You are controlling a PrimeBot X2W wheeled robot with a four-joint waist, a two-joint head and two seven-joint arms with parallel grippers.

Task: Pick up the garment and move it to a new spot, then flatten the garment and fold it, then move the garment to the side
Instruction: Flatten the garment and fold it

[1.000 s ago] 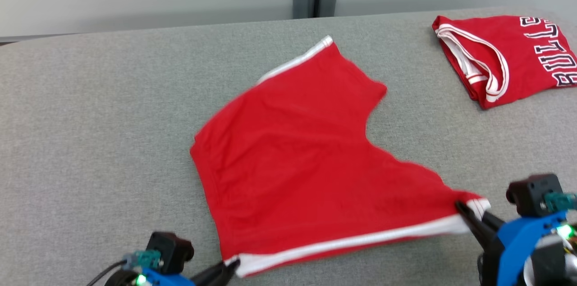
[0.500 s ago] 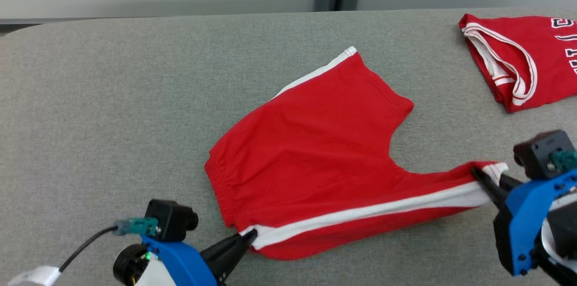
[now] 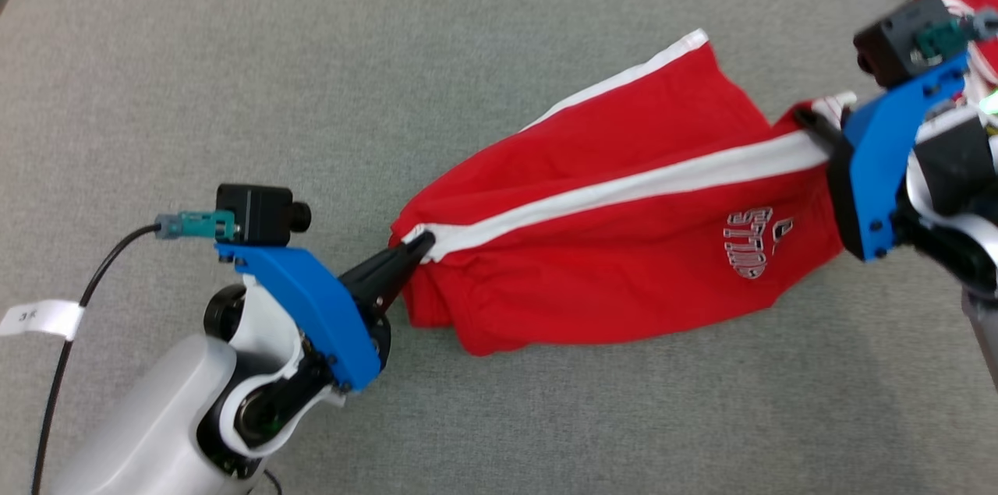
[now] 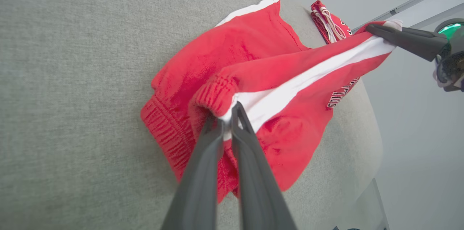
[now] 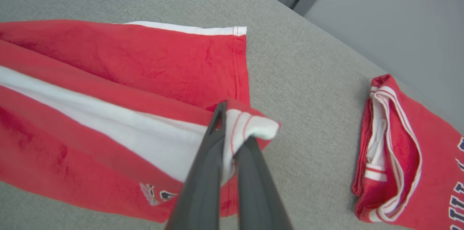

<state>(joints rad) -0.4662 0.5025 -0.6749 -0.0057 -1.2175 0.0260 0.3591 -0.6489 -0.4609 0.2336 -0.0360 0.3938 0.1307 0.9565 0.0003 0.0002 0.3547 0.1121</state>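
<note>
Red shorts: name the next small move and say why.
Probably carry the held edge across and lower it onto the far striped edge. Left gripper and right gripper, jaws shut, hold the red shorts by the white stripe ends, the lifted half hanging over the half lying flat on the table.

Head view: high over the red shorts (image 3: 608, 245), facing steeply down at the table (image 3: 234, 51). Left wrist view: close at shorts' waistband end, looking along them. Right wrist view: close at hem end. All share the shorts.
</note>
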